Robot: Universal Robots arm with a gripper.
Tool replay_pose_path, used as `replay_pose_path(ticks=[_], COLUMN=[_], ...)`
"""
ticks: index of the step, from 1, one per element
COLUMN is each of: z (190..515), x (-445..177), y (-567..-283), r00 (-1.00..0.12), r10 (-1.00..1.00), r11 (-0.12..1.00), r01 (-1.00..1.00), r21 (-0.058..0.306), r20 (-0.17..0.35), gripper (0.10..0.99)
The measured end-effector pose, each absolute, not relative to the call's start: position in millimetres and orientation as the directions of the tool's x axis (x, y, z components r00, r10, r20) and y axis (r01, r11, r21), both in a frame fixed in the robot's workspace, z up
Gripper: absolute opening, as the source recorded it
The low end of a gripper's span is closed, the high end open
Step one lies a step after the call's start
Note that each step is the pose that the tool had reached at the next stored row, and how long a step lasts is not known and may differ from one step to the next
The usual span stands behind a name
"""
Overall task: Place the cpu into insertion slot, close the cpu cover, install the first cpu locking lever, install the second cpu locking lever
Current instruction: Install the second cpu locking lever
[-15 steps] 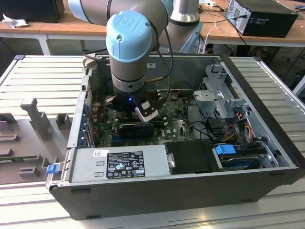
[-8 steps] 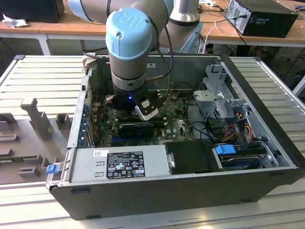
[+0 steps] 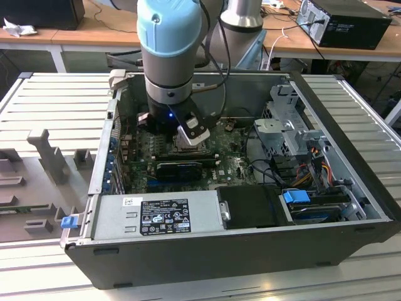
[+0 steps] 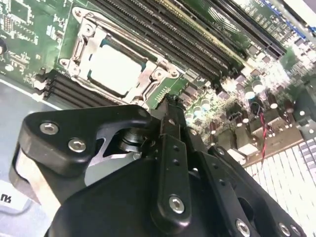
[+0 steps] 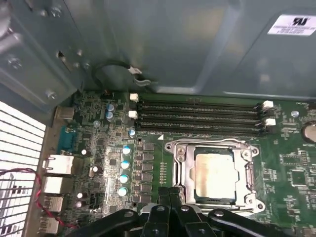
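Pincer (image 4: 168, 106) hovers beside the cpu (image 4: 116, 66), cpu cover (image 5: 180, 163) closed.

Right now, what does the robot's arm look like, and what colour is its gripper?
The arm is a thick round tube, silver-grey with a light blue cap at the joint, and black cables run along it. A small blue light glows near its wrist. The gripper is black, built from flat jointed links held together by shiny silver screws.

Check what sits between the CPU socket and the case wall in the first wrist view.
Four long black memory slots run side by side on the green motherboard between the cpu cover and the grey case wall.
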State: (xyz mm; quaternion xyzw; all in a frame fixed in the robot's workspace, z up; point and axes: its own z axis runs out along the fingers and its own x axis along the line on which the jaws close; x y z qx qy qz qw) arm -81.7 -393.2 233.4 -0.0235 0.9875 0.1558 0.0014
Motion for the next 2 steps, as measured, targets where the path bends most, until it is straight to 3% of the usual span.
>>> replay_pose_path(ticks=[2], z=[233.5], x=[-81.6], y=[-393.2], r00=[-0.999], r10=[-0.046], r11=[0.95], r01=[-0.047], r21=[0.308], r20=[-0.01], gripper=[0.106])
